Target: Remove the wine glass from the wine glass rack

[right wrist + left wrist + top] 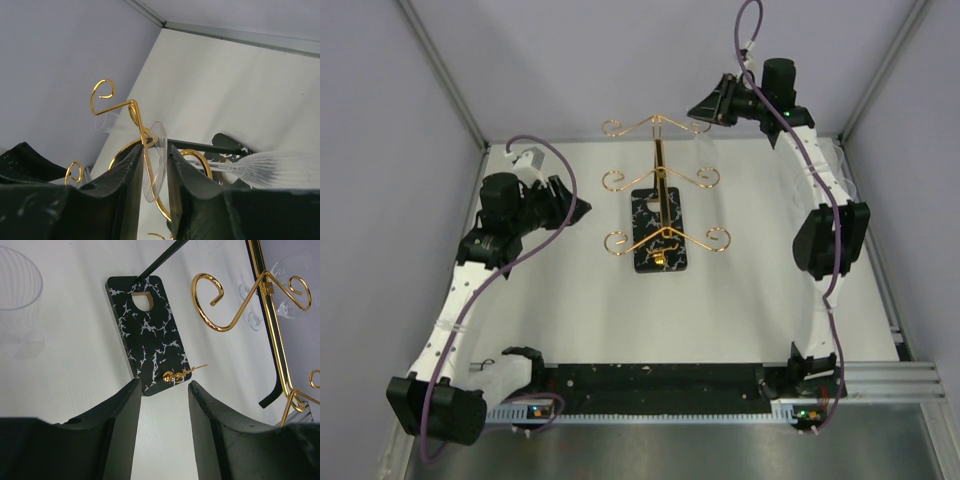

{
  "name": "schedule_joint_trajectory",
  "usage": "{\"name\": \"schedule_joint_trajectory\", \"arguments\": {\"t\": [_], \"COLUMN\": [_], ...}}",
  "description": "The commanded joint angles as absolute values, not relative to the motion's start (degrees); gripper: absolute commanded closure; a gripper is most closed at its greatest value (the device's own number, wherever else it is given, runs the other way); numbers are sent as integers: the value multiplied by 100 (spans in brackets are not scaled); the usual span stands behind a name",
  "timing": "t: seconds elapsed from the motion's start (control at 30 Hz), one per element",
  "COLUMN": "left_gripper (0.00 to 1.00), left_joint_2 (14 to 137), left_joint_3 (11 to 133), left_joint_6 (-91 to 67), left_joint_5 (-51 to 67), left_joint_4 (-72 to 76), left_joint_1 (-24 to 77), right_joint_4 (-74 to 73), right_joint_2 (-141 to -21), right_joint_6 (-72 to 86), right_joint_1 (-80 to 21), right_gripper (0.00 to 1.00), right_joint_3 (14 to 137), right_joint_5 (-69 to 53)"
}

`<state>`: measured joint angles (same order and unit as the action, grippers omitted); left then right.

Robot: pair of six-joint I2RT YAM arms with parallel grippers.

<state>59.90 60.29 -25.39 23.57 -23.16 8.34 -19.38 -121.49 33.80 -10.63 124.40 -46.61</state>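
I work in a robotics lab test cell, not a home or a shop. Plain grey panel walls (380,80) close in the left, back and right sides, and bare aluminium struts (440,70) run up the corners. My left arm (455,300) and right arm (825,180) are bolted to a black rail (660,378) along the near edge of a white table (580,310). Slotted aluminium profile (890,380) lies beside the rail, and loose purple cables (535,137) loop along the arms.
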Motion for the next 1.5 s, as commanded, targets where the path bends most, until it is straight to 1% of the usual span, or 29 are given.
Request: {"name": "schedule_joint_trajectory", "arguments": {"t": [0.0,0.13,0.27,0.57,0.83,1.0,1.07,1.23,1.47], "left_gripper": [51,51,52,51,51,51,52,51,52], "left_joint_2": [5933,5915,5906,5933,5898,5880,5880,5880,5871], "left_joint_3": [5959,5950,5941,5933,5924,5941,5941,5933,5915], "left_joint_6": [-2496,-2487,-2479,-2470,-2443,-2443,-2443,-2452,-2452], "left_joint_5": [2364,2338,2294,2285,2250,2259,2259,2285,2276], "left_joint_4": [-2057,-2057,-2065,-2074,-2092,-2101,-2100,-2092,-2092], "left_joint_1": [835,835,835,835,835,835,835,835,835], "right_joint_4": [-1916,-1934,-1951,-1951,-2171,-2232,-2180,-1750,-1626], "right_joint_2": [-11716,-11655,-11567,-11242,-10881,-10784,-10810,-10890,-11091], "right_joint_6": [3234,3217,3199,3366,3164,3182,3269,3656,3805], "right_joint_1": [-1063,-1063,-1072,-1063,-1063,-1055,-1063,-1125,-1344], "right_gripper": [78,87,100,100,100,100,100,100,100], "right_joint_3": [12349,12331,12287,12094,11909,11769,11716,11593,11847], "right_joint_5": [-4667,-4632,-4571,-4412,-3964,-4008,-4226,-4535,-4562]}}
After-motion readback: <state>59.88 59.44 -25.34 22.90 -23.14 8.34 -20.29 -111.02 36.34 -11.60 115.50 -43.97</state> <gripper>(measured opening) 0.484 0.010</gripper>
